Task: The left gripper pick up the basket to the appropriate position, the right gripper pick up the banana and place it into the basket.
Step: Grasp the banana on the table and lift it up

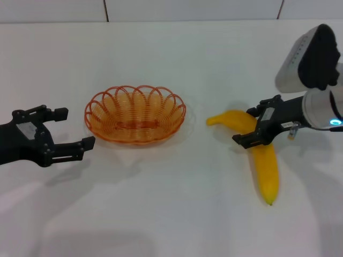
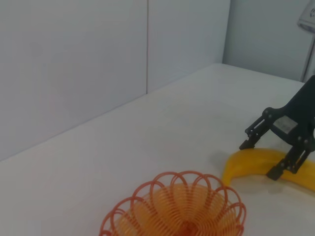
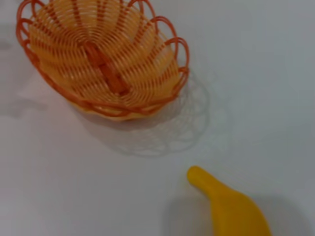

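Left gripper spread wide, just beside basket on white surface. Right gripper parted astride banana, seemingly not yet clamped, right of basket.

Bright, even light falls from above on the white tabletop, washing it pale. Soft grey shadows lie beside the basket and banana. The right wrist view is blurred; the head view is sharper.
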`<state>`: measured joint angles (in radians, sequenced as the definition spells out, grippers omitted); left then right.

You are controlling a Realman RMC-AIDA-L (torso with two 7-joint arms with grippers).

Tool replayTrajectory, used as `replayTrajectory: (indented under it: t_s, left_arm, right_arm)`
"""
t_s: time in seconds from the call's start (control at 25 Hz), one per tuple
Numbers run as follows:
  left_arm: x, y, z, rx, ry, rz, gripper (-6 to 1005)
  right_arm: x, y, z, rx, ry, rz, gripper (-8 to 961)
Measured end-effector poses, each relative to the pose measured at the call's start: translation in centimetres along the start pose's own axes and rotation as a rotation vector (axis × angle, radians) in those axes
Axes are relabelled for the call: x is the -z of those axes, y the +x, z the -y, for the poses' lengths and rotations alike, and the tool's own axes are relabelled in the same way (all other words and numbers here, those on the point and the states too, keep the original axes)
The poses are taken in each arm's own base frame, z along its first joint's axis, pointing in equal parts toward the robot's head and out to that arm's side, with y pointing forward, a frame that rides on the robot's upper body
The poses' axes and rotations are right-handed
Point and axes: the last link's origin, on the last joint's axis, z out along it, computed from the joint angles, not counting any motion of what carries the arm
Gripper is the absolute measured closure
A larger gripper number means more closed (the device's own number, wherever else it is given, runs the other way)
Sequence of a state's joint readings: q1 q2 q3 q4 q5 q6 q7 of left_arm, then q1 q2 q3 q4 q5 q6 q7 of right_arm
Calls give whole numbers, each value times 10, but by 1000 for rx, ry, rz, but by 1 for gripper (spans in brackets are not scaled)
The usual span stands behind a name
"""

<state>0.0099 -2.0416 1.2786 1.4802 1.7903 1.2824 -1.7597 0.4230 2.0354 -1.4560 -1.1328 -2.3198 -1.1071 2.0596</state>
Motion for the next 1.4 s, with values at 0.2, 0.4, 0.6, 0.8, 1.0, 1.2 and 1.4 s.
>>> replayTrajectory:
  t_s: [0.2,0.4,0.6,0.8,1.0,1.2,1.4]
  left_arm:
    - [-2,-1,1,6,-5,1,85]
    - [-3,0,1,7,-9,1,85]
    - [-4,0,1,6,-12,2,85]
    - [-5,1,1,6,-13,2,85]
    - [-5,1,1,6,-13,2,85]
    - [-5,0,1,6,-14,2,85]
    - [-5,0,1,6,-14,2,85]
  right_arm:
    - [-1,-2,-1,12,-2,4,113]
    - [-1,-5,0,5,1,10,57]
    - [-1,-6,2,-13,11,13,52]
    - [-3,-6,2,-13,5,4,58]
    - [-4,-6,2,-17,1,-1,64]
    - [-4,-7,3,-52,4,2,69]
    - [0,-9,8,-74,13,19,204]
